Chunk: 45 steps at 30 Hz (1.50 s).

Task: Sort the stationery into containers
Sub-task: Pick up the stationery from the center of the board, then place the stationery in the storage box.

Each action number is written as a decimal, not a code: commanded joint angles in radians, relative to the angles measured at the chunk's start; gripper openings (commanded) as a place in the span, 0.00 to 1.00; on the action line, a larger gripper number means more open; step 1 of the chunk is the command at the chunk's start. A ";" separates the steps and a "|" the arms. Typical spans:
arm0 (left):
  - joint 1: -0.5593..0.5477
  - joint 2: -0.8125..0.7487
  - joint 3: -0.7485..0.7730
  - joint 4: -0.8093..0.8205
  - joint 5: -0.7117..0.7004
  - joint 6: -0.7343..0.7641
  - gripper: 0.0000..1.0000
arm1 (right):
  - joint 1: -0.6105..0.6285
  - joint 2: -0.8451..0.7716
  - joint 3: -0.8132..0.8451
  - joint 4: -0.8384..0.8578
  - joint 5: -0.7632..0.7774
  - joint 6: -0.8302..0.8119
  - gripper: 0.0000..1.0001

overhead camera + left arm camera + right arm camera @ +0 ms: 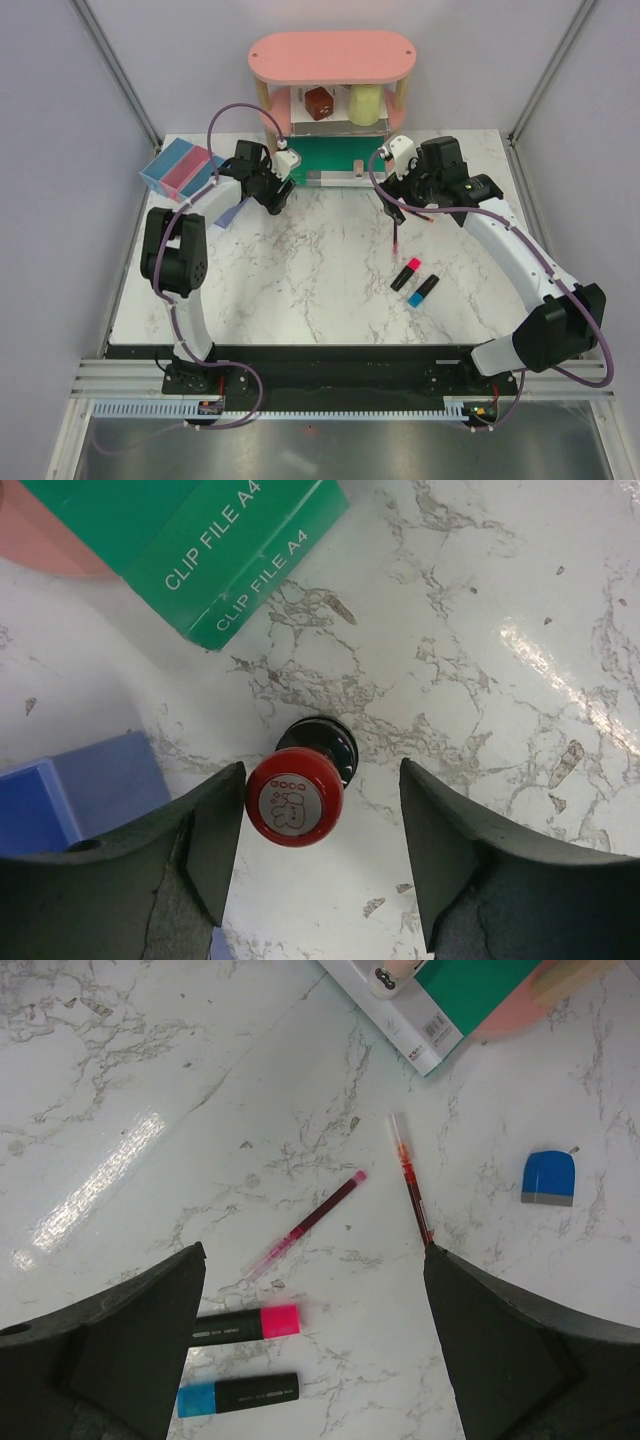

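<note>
Marbled counter [300, 280] holds the red-black round piece [295, 798] between the parted, unclamped jaws of the left claw [320, 815], so gripping it and lifting toward the containers [180, 166] seems next, while the right claw [315, 1260] hangs wide apart over the highlighters [240, 1325].

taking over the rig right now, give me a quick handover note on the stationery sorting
Left claw: open, straddling the red round stamp, which stands on the table beside the bins; not gripped yet.
Right claw: open, holding nothing, above the loose items.
Lying on the table: pink-ended highlighter, blue-ended highlighter, red pen, thin pink refill, small blue piece.
Done: nothing visibly binned.
Left: grip and bin the stamp, then everything else.
</note>
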 commanded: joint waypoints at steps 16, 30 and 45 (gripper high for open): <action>-0.008 0.054 0.044 0.033 -0.067 0.020 0.13 | -0.003 -0.040 -0.004 0.022 -0.014 0.018 0.97; -0.017 -0.132 0.070 -0.022 -0.092 -0.049 0.02 | -0.004 -0.040 -0.003 0.025 -0.017 0.023 0.97; 0.072 0.041 0.248 0.007 -0.408 -0.064 0.02 | -0.004 -0.063 -0.019 0.023 -0.021 0.023 0.97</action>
